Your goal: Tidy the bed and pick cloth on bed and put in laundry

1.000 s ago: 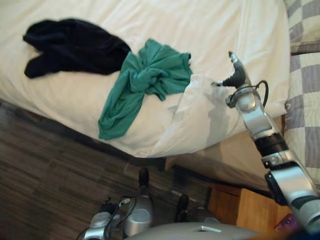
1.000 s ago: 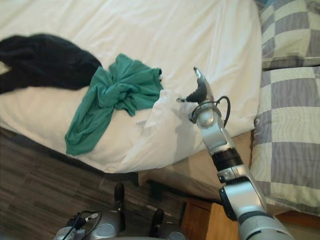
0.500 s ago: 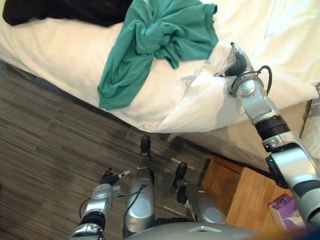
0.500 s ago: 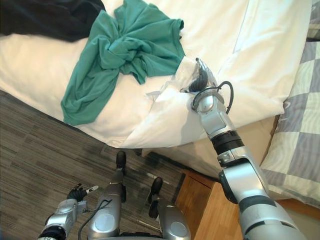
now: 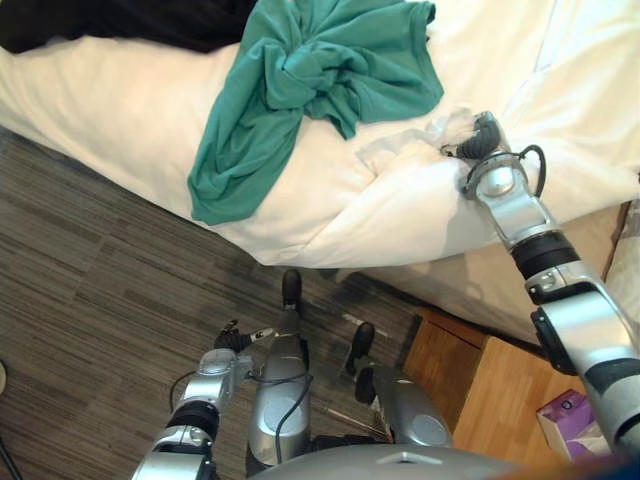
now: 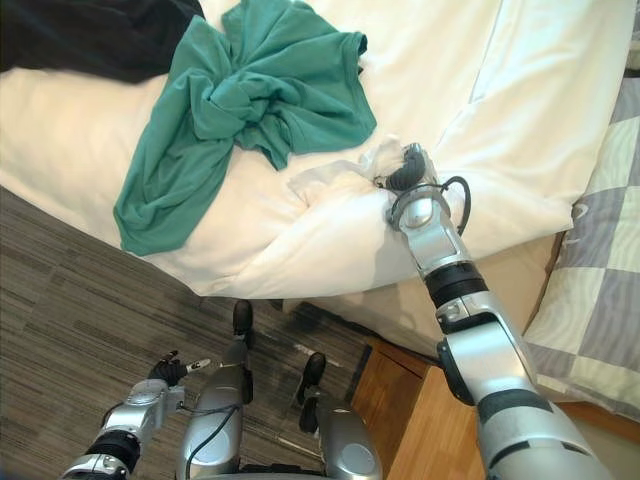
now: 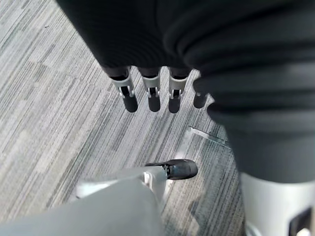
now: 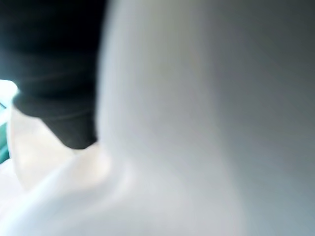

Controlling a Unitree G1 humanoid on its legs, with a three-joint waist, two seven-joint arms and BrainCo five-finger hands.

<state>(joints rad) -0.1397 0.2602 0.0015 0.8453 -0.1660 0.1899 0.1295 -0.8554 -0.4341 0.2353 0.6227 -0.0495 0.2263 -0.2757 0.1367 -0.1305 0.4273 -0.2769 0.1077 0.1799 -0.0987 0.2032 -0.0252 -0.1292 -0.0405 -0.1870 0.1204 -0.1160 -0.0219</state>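
Right hand (image 5: pixel 482 138) is pressed into a bunched corner of the white duvet (image 5: pixel 400 200). Its fingers are closing on the folds, pinching the cloth. Green cloth (image 5: pixel 310 80) lies on the duvet to this hand's left, near but apart. Its long axis runs from the knotted bunch down to a tail at the floor-side edge. Black cloth (image 5: pixel 110 20) lies beyond it. Left hand (image 7: pixel 150 96) hangs slack over the floor (image 5: pixel 90 280), well apart. We judge the right hand nearer.

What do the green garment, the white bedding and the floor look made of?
Green garment: soft matte knit, likely cotton jersey; it lies in limp twisted folds. White bedding: matte woven cloth, puffy, probably a filled duvet. Floor: grey streaked planks with seams, perhaps laminate or vinyl.
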